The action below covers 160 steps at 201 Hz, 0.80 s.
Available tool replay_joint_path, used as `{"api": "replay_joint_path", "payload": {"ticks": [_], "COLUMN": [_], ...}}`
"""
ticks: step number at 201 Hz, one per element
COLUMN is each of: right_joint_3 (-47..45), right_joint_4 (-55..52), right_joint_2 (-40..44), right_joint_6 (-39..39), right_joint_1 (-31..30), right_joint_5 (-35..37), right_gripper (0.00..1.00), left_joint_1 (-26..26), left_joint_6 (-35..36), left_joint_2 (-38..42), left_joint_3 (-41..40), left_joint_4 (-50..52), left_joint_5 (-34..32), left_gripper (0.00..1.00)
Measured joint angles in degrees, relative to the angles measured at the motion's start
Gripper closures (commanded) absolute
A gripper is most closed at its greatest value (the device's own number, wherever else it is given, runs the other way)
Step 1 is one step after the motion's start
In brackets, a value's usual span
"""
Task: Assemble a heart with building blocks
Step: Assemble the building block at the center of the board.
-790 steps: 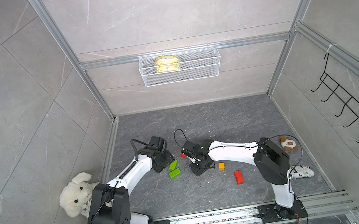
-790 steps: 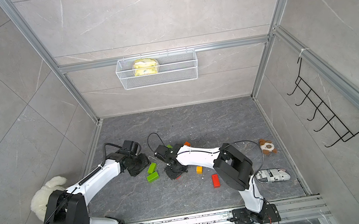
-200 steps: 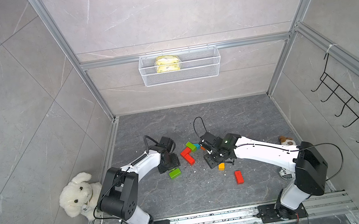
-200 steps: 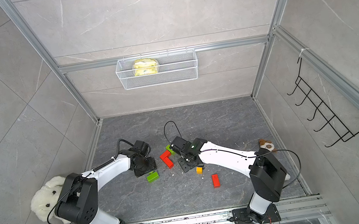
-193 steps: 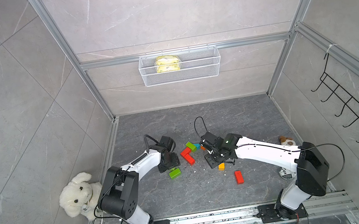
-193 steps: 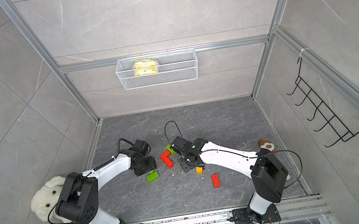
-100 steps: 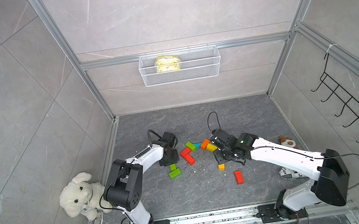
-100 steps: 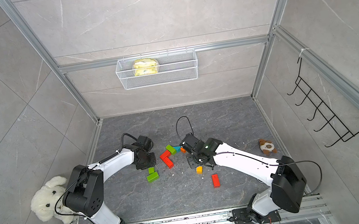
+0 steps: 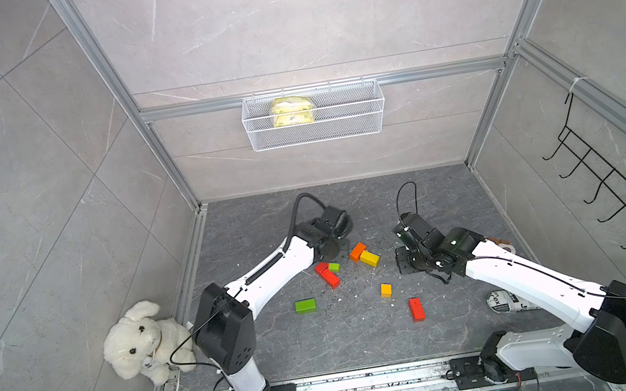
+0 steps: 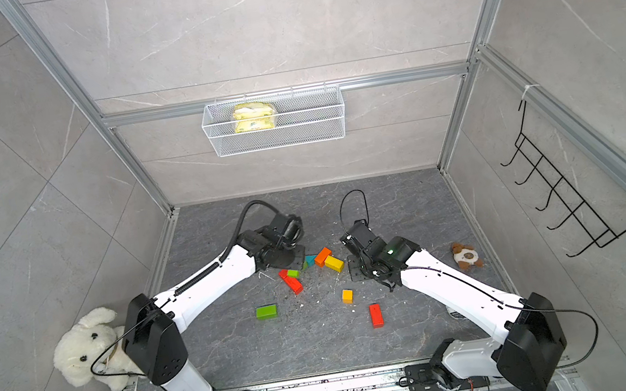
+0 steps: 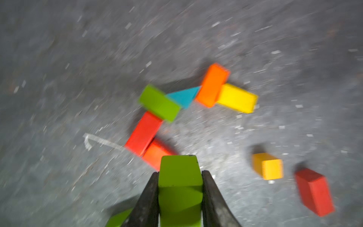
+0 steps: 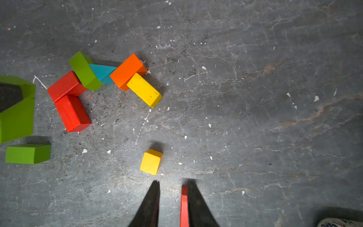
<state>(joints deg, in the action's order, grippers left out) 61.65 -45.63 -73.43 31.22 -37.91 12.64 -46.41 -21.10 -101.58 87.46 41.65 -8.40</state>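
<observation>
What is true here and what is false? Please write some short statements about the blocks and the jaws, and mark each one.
The left gripper has its jaws shut on a green block. True.
The teal triangle lies between the green bar and the orange bar. True.
The orange-yellow cube touches the yellow bar. False: it lies apart, alone.
Every block sits in the heart. False: a red block lies loose.
The wire basket is empty. False: a yellow packet lies in it.
</observation>
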Motion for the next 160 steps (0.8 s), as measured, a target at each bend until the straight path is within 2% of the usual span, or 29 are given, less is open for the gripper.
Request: {"api": "replay_joint_path", "payload": {"ticks": [27, 57, 91, 99, 134, 160], "right_joint_3": [-2.4, -4.2, -5.3, -5.4, -5.4, -5.4], "right_joint_4": [-0.3, -1.5, -2.9, -3.1, -4.0, -4.2], "right_joint_2": [2.3, 6.1, 8.6, 8.9, 9.4, 9.5], "right_joint_6": [0.9, 1.4, 1.8, 1.8, 1.8, 1.8], "right_joint_1": [0.8, 1.8, 2.8, 2.9, 3.2, 3.2], "right_joint_5": [0.0, 0.0, 0.0, 0.0, 0.0, 0.0], "right_gripper": [0.71, 0.71, 0.68, 0.67, 0.65, 0.65], "left_joint_1": [-5.6, -7.7, -7.1, -7.0, -6.8, -6.8], "left_joint_6": [3.3, 4.5, 5.1, 5.2, 5.2, 5.0], "left_joint_2": [-11.9, -22.9, -24.2, -24.2, -24.3, -23.4], "left_joint_3": [9.6, 11.1, 13.3, 13.3, 12.7, 10.3], "left_joint_4": [-0.6, 0.7, 1.6, 1.7, 2.0, 1.9], "left_joint_5": [1.8, 4.0, 4.1, 4.0, 4.0, 4.1], "left_gripper": [1.0, 1.0, 0.44, 0.38, 0.37, 0.44]}}
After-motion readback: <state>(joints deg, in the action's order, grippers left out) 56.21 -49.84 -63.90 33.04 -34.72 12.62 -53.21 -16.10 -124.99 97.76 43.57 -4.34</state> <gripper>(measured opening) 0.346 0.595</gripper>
